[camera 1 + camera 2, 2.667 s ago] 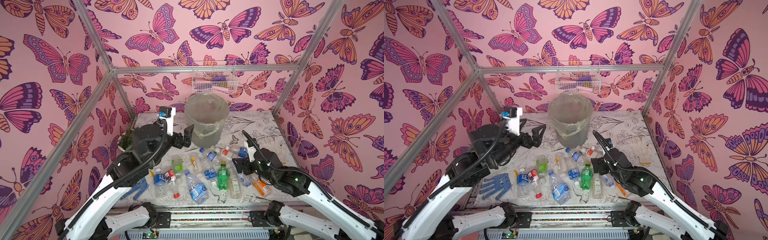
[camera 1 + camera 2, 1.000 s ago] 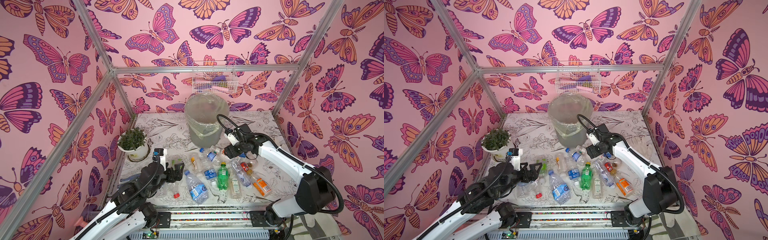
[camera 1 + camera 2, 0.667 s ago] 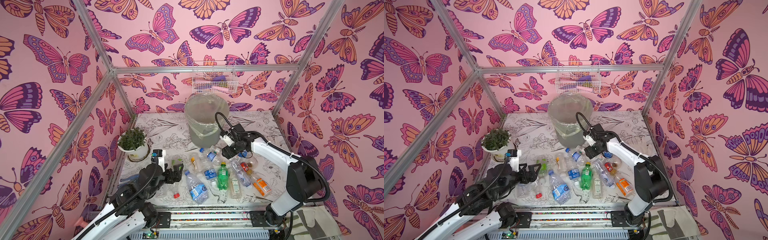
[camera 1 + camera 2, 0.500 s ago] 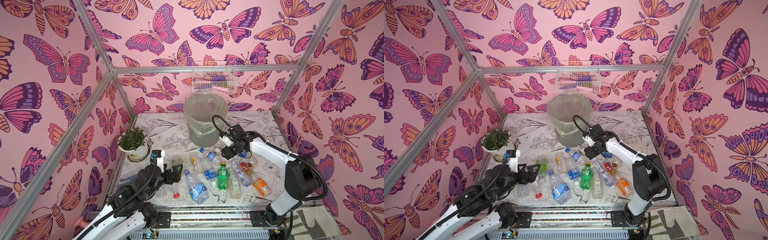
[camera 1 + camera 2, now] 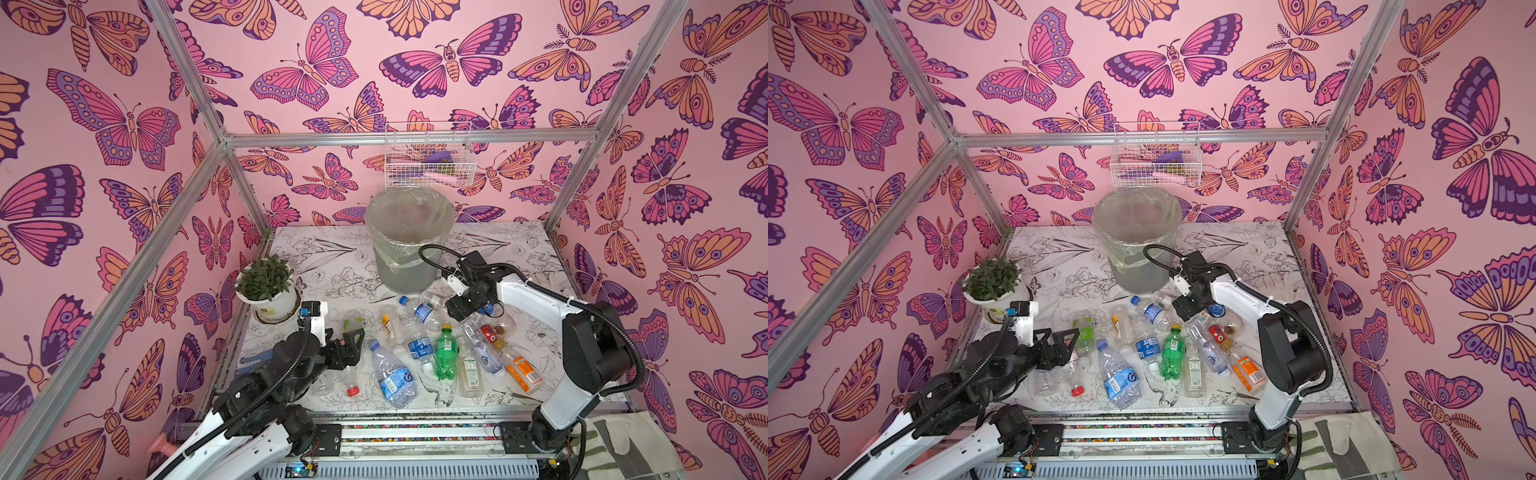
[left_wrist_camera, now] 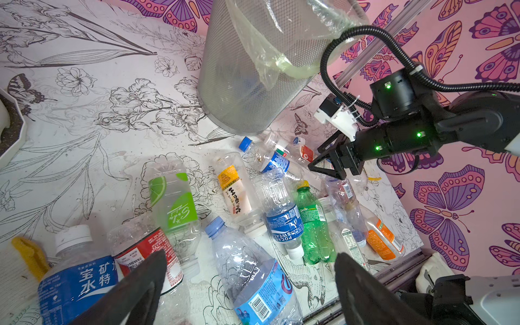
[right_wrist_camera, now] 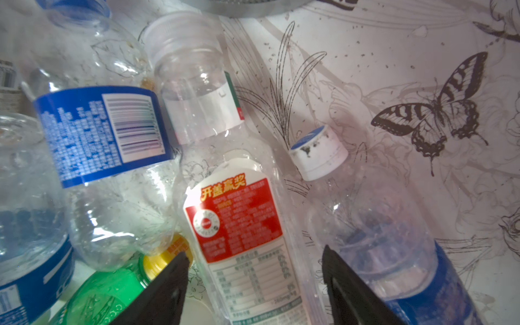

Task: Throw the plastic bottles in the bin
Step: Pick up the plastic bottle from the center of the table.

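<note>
Progress looks slight, judging by how things lie. Plastic bottles [image 5: 444, 345] lie scattered across the front half of the tabletop [image 5: 332, 257], a dozen or more, some overlapping. A green bottle [image 5: 444, 353] is in the middle, a large blue-labelled bottle [image 5: 390, 376] near the front edge and an orange-labelled bottle [image 5: 521, 372] to the right. The bin [image 5: 405, 270] stands upright behind them, near the back wall, its bag liner folded over the rim. Whether anything lies inside I cannot tell: the liner is hazy in both top views, and the left wrist view gives only a vague bluish shape through the wall.

Neither arm carries a bottle. The right end effector [image 5: 457, 309] sits low over the bottles nearest the bin, jaws apart. In the right wrist view they straddle a clear red-labelled bottle [image 7: 239, 225] with a gap on each side, so nothing is clamped. The left end effector [image 5: 347, 338] hovers over the front-left bottles, jaws wide apart and empty.

Almost all the work remains, I judge: each bottle on the tabletop has to be gripped, lifted over the rim and dropped. The red-labelled bottle looks the likeliest next pick.
</note>
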Motion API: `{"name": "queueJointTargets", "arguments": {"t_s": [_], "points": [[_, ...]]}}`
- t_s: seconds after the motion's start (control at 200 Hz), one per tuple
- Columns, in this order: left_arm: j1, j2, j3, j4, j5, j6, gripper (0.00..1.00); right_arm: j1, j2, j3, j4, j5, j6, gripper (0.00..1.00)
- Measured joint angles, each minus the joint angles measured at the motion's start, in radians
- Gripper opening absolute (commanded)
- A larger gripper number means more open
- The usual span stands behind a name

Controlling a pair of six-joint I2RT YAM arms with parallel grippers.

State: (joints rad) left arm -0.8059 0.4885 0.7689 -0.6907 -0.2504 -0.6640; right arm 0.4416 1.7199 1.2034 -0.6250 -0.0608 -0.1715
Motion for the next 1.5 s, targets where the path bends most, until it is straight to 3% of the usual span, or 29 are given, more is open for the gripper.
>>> {"name": "queueJointTargets", "arguments": {"t_s": [0.761,1.202,1.497], "points": [[0.0,-0.003,-0.01,-0.015,0.0,-0.001,0.95,-0.002,0.059,0.001,-0.03,0.03,-0.018,0.67],[0.0,-0.003,-0.01,-0.017,0.0,-0.004,0.95,-0.004,0.058,-0.006,-0.024,0.031,-0.008,0.49],[0.0,0.003,-0.01,-0.017,0.0,-0.008,0.95,-0.008,-0.012,-0.05,-0.021,0.037,0.024,0.44]]}}
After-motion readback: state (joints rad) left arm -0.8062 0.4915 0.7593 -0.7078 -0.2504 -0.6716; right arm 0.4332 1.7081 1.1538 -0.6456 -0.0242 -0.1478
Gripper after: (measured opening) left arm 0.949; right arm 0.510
